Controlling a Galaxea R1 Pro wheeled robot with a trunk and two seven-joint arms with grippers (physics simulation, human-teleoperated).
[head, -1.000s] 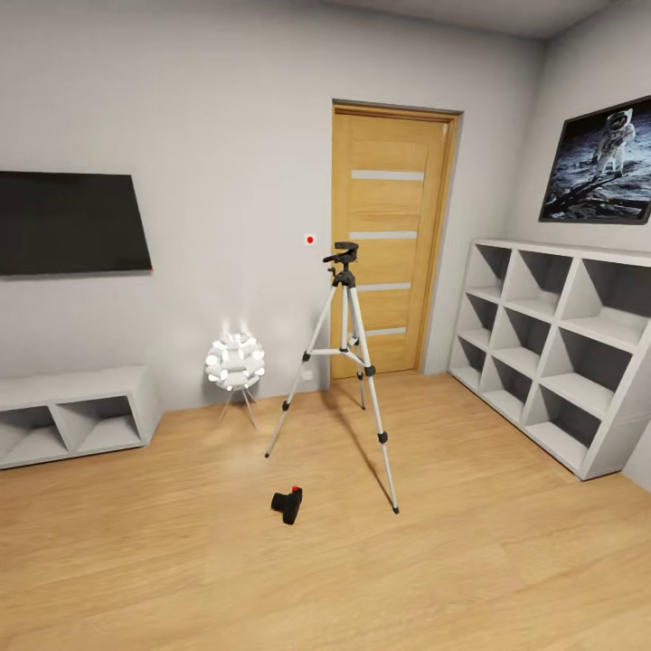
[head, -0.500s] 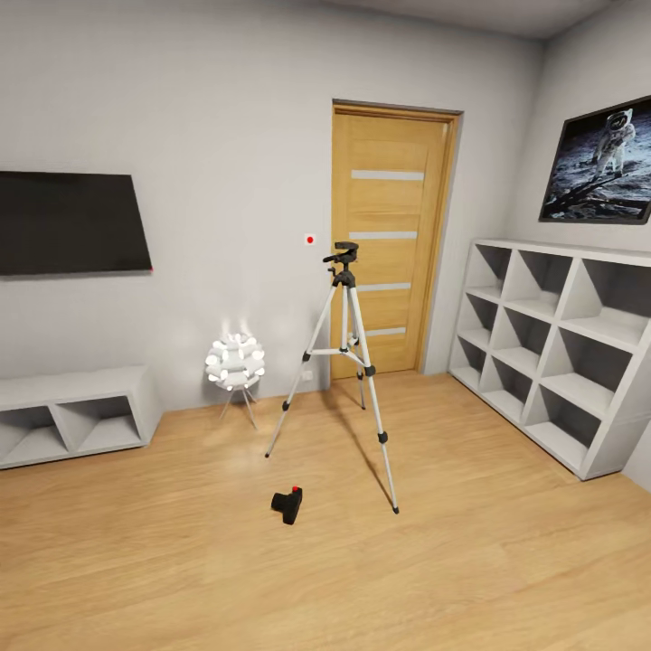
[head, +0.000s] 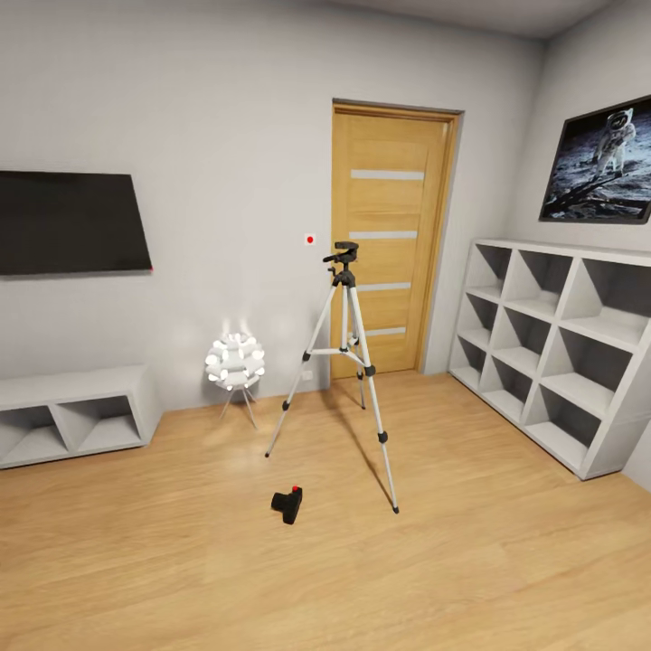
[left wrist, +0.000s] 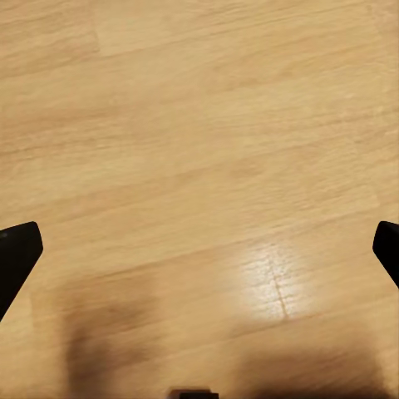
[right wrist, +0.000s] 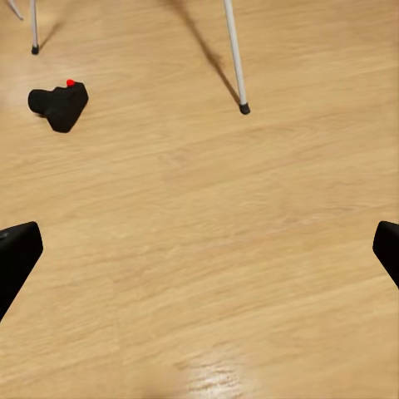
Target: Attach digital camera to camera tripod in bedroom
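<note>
The digital camera (head: 287, 504) lies on the light wood floor, small and black with a red button on top; the right wrist view also has the digital camera (right wrist: 58, 105). Just behind it stands the camera tripod (head: 346, 362), silver legs spread, black pan head bare on top. One tripod leg (right wrist: 233, 55) with its black foot crosses the right wrist view. My right gripper (right wrist: 199, 253) hangs open over bare floor, well short of the camera. My left gripper (left wrist: 199, 258) is open too, above plain wood floor.
A wooden door (head: 389, 240) is behind the tripod. White cubby shelves (head: 561, 348) line the right wall under a moon picture (head: 601, 163). A spiky white floor lamp (head: 235, 363), a low white bench (head: 72, 416) and a wall television (head: 70, 222) are at the left.
</note>
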